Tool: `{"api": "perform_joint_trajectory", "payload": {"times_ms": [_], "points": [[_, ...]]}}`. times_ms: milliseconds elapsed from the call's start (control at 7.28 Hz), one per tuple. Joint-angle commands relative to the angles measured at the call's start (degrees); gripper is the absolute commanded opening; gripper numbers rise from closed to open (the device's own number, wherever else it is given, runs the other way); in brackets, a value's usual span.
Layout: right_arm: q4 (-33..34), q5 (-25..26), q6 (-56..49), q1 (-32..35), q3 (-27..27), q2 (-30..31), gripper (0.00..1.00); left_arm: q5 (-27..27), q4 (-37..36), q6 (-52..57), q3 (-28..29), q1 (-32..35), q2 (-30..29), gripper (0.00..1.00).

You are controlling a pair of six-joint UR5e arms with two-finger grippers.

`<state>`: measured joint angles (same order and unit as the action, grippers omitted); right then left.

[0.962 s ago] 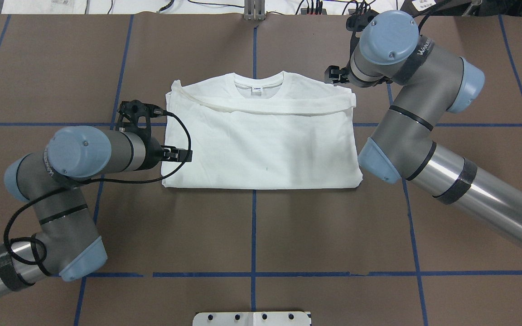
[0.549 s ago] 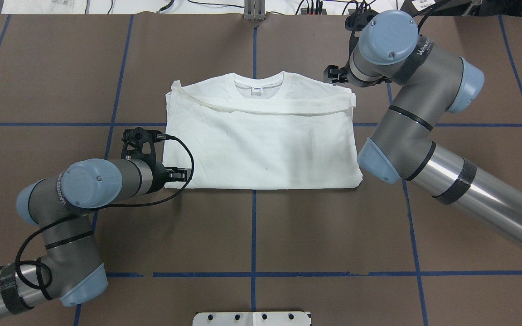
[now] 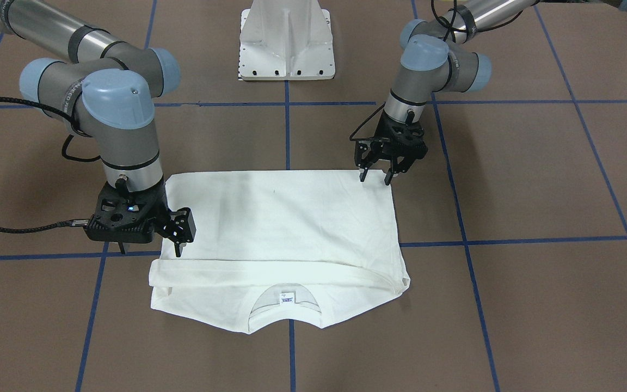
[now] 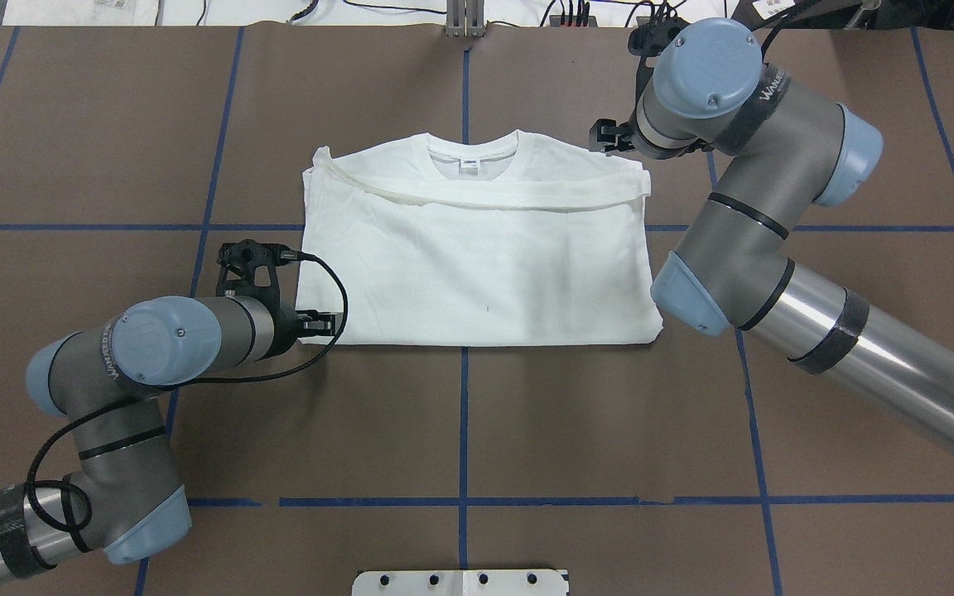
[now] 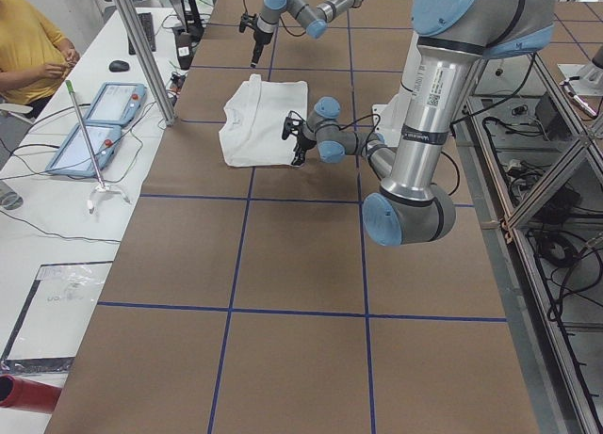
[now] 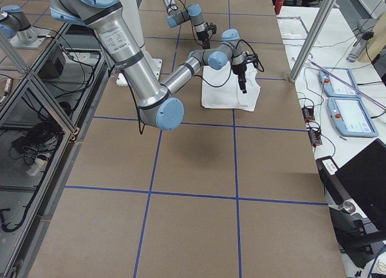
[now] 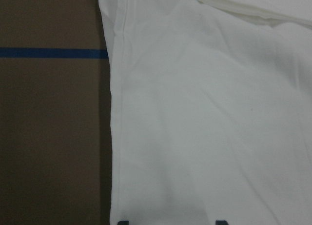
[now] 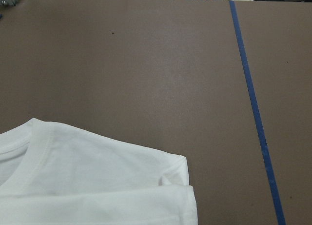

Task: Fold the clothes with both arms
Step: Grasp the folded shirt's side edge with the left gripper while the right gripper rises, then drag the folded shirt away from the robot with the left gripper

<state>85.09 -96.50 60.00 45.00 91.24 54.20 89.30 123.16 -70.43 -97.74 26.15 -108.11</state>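
- One shirt [image 4: 477,265] lies folded flat in the middle of the table [image 4: 477,430], its collar [image 4: 473,149] on the side away from the robot's base.
- I see the left gripper [image 3: 375,178] with jaws apart, tips at the shirt's corner nearest the base. It holds nothing, and I cannot tell whether the tips touch cloth.
- The right gripper [image 3: 150,249] looks spread wide, gripping nothing, at the shirt's edge beside the far fold.
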Motion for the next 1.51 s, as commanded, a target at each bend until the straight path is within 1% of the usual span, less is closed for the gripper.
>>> {"api": "perform_joint_trajectory", "payload": {"times_ms": [0,137,275,412,549,962,1099,1236,1374], "points": [[0.0,0.1,0.0,0.0,0.2,-0.1,1.0,0.0,0.2,0.1,-0.2,0.0,1.3,0.68],[0.0,0.3,0.0,0.0,0.2,0.0,1.0,0.0,0.2,-0.1,-0.5,0.0,1.2,0.67],[0.0,0.9,0.0,0.0,0.2,0.0,1.0,0.0,0.2,-0.3,-1.0,0.0,1.0,0.42],[0.0,1.0,0.1,0.0,0.5,0.1,1.0,0.1,0.2,-0.2,-1.1,-0.1,0.7,0.04],[0.0,1.0,0.1,-0.1,0.4,0.3,1.0,0.1,0.2,-0.2,-1.1,-0.1,0.9,0.0],[-0.1,1.1,0.1,-0.2,0.4,0.3,1.0,-0.1,0.2,0.0,-1.4,0.0,1.1,0.0],[-0.1,1.0,0.1,-0.3,0.4,0.3,1.0,0.3,-0.1,0.8,-2.5,0.4,1.6,0.0],[-0.1,1.0,0.5,-0.4,0.5,0.2,1.0,0.3,-0.1,6.0,-3.3,1.1,3.2,0.0],[-0.1,1.0,0.5,-0.4,0.4,0.2,1.0,0.3,0.1,14.1,-2.6,5.4,3.3,0.0]]}}
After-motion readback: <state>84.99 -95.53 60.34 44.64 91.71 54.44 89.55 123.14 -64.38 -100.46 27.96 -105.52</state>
